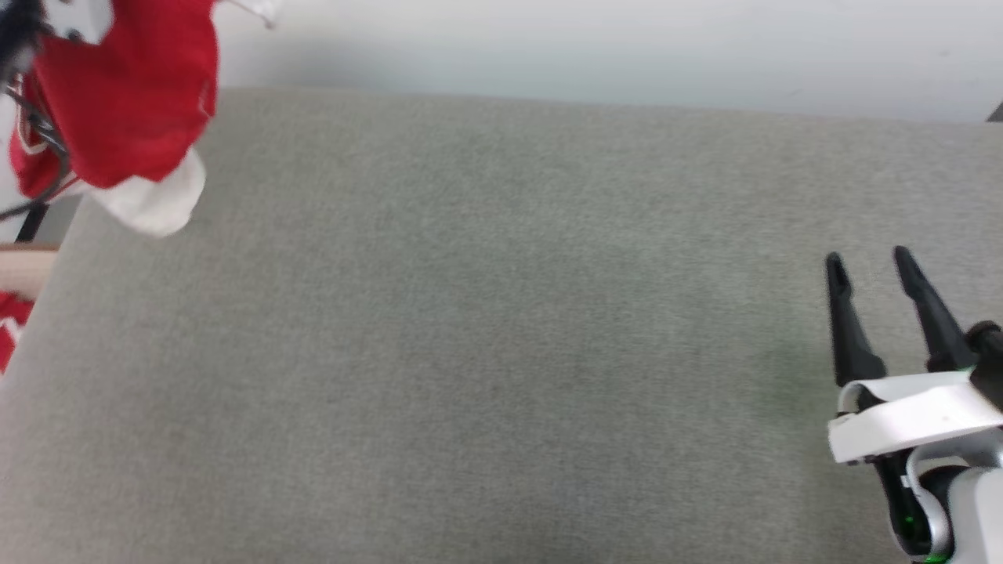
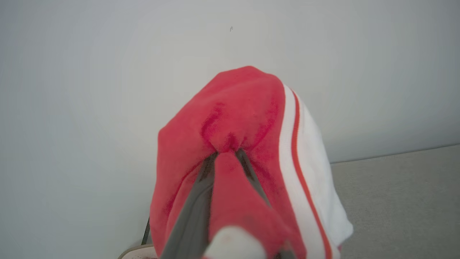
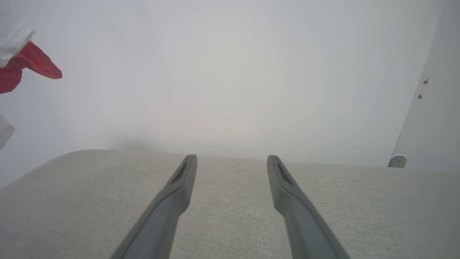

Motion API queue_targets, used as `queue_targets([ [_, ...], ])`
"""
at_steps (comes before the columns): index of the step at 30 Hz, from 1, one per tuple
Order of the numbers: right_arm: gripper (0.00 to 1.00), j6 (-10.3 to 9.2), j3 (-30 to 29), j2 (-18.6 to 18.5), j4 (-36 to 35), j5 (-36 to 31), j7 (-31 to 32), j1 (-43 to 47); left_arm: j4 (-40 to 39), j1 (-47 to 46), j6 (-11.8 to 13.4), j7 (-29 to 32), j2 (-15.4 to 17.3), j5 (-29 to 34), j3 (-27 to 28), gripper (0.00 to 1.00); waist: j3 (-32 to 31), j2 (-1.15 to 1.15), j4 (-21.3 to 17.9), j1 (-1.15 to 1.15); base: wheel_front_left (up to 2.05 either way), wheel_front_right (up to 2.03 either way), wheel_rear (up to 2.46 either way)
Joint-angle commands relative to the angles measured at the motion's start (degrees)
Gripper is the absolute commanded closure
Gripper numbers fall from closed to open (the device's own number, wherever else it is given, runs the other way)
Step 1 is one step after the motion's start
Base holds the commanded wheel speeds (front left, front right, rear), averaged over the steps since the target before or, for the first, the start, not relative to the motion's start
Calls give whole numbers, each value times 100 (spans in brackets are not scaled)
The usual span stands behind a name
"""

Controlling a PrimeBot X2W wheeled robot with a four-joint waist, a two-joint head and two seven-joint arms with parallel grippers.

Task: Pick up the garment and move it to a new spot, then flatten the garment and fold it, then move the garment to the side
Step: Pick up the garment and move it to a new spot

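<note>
While most of the head view is taken up by a wide grey cloth-covered tabletop [image 1: 501, 329], a plain pale wall [image 1: 595, 47] runs behind its far edge.

Next in size is the garment [image 1: 125, 102], a red soft shirt. It is lifted off the tabletop and hangs bunched at the upper left of the head view, over the far left corner of the grey surface. In the right wrist view a corner of the garment [image 3: 32, 66] shows at the upper left, against the wall and above the tabletop.

At the lower right of the head view sits the right end effector [image 1: 867, 262], released, its two long dark fingers spread apart with nothing between them. The right wrist view shows the same end effector [image 3: 231, 162] with bare grey cloth in the gap.

Seen in the left wrist view, the left end effector [image 2: 227, 154] is clenched on the garment [image 2: 244, 108]: a fold of red fabric is pinched between the fingers, and the rest drapes over them.

A white sleeve end [image 1: 153, 200] forms the lowest part of the hanging bundle. A thin red stripe [image 2: 295, 144] runs along the white trim.
</note>
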Motion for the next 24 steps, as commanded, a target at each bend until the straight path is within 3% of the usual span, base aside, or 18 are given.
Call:
queue_targets([
  [1, 0, 0, -137, -24, -22, -27, -29, 118, -330, 205, 109, 169, -55, -71, -20, 100, -257, 0, -276, 0, 0, 0, 0],
  [9, 0, 0, -744, -22, -169, -202, -33, 314, -1868, 893, 580, 1074, -271, -254, -234, 100, -358, 0, -935, 0, 0, 0, 0],
  [15, 0, 0, -1068, 49, -237, -349, -19, 505, -2781, 1372, 902, 1725, -559, -178, -704, 100, -311, 0, -1446, 0, 0, 0, 0],
  [24, 0, 0, -1088, 254, -50, -299, -163, 597, -3063, 2279, 1160, 1957, -1033, -166, -1433, 100, -103, 0, -2079, 0, 0, 0, 0],
])
